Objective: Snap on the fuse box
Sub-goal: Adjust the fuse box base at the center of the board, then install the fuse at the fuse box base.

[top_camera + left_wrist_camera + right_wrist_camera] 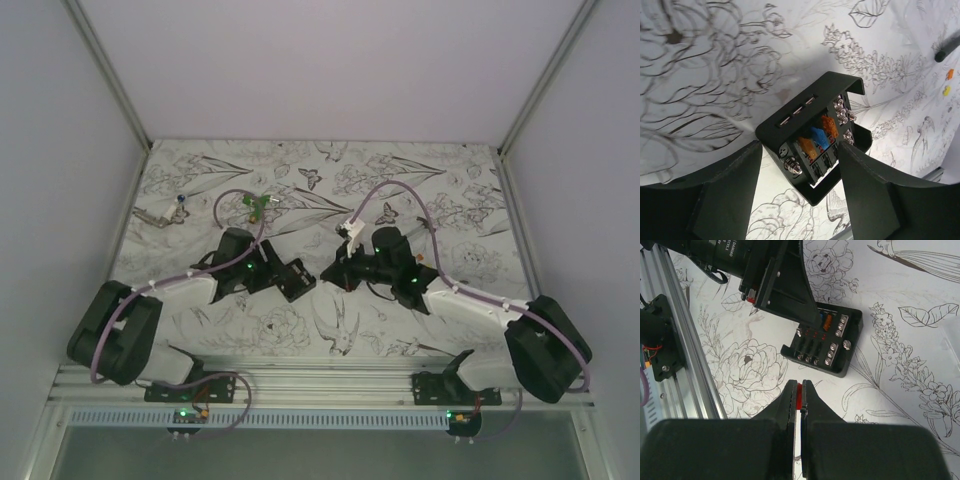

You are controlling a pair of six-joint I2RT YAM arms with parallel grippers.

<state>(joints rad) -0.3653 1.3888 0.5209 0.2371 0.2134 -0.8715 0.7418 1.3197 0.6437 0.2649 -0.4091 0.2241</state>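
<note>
Fuse box (800, 107): hard black moulded plastic; judged light and stiff, with smooth walls that may slip under a skewed pinch. The coloured fuses (816, 139) and screw terminals (842, 112) in the open top are the delicate parts; keep the fingers off them. Recommended hold: across two opposite outer side walls, low and square.

Position: the box lies on the patterned table (300, 335), open face up, between the two arms.

Left gripper (800, 150): jaws apart; one finger stands on each side of the box's near end, so the box sits between them. Whether either pad touches a wall cannot be told. In the right wrist view, one finger of this gripper overlaps one end of the box.

Right gripper (800, 390): jaws closed; a thin red piece (799, 392) appears pinched between them. It hangs near one side wall of the box, apart from it.
</note>
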